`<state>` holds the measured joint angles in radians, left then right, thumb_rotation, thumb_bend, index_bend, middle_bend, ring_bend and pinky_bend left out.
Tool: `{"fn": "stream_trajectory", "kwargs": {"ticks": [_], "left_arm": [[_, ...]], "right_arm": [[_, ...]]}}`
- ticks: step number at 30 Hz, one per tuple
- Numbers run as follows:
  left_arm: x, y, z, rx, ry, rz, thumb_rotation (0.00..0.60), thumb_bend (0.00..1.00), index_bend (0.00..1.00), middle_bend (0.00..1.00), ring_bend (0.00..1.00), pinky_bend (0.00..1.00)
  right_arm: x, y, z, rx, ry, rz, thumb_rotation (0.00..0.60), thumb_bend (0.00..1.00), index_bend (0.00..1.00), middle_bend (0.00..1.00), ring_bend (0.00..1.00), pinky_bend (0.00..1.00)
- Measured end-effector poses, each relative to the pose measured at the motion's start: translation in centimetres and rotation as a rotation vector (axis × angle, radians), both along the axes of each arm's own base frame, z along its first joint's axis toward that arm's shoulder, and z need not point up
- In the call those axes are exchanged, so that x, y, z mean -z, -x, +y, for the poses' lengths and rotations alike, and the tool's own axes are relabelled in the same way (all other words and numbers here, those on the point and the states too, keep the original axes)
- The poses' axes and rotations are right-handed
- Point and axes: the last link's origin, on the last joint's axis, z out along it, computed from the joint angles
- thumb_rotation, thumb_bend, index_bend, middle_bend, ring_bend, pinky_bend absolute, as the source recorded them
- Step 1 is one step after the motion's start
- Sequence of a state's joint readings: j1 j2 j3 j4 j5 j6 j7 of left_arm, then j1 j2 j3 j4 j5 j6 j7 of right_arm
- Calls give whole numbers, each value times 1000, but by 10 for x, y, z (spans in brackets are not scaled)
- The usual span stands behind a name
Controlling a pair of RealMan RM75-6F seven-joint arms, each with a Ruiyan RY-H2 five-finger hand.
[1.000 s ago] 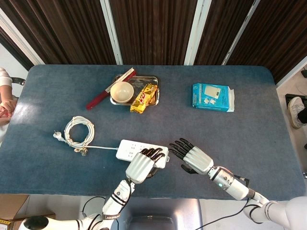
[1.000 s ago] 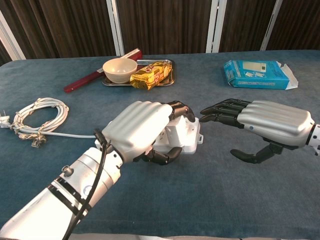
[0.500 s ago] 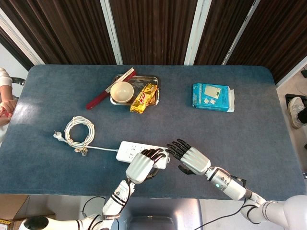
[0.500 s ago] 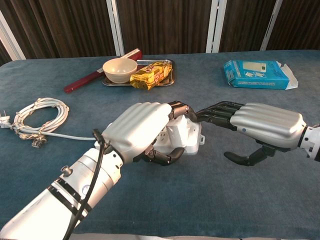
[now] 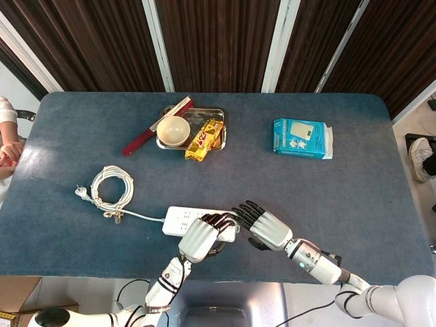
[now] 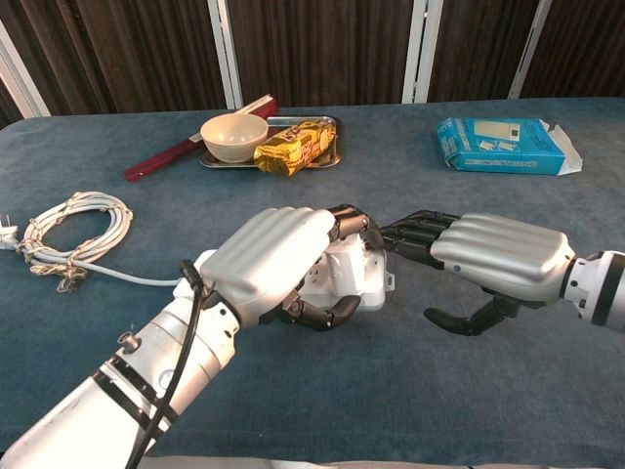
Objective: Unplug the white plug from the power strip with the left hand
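The white power strip (image 5: 178, 219) lies near the table's front edge, its cord running left to a coiled white cable (image 5: 112, 184). My left hand (image 5: 200, 238) is curled over the strip's right end and grips the white plug (image 6: 344, 266), which its fingers mostly hide. In the chest view the left hand (image 6: 270, 264) wraps the plug from above, thumb underneath. My right hand (image 5: 263, 227) lies just right of it, fingers stretched out, fingertips touching the strip's right end (image 6: 377, 284). The right hand (image 6: 496, 258) holds nothing.
At the back stand a metal tray (image 5: 216, 112) with a cream bowl (image 5: 173, 130) and a yellow snack packet (image 5: 204, 139), and a red stick (image 5: 145, 135) beside it. A blue box (image 5: 300, 137) lies at the back right.
My right hand has slid left until its fingertips meet the strip's end. The strip has shifted slightly left. My left hand stays closed on the plug.
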<state>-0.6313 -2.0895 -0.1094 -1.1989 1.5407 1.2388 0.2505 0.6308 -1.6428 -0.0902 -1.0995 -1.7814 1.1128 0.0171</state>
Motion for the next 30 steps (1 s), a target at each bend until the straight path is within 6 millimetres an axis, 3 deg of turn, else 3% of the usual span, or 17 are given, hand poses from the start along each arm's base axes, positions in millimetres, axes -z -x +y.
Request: {"fn": "stream_trajectory", "kwargs": {"ticks": [13, 23, 30], "left_arm": [[10, 8, -4, 8, -19, 30, 600, 525, 365, 429, 311, 430], [5, 3, -4, 33, -57, 2, 600, 525, 365, 430, 312, 436], [6, 13, -3, 43, -80, 40, 600, 524, 367, 430, 313, 437]], "right_arm": [[1, -12, 7, -133, 37, 173, 600, 730, 91, 153, 0, 0], [8, -19, 11, -137, 31, 241, 600, 737, 93, 153, 0, 0], [7, -23, 10, -129, 40, 219, 600, 737, 92, 154, 0, 0]]}}
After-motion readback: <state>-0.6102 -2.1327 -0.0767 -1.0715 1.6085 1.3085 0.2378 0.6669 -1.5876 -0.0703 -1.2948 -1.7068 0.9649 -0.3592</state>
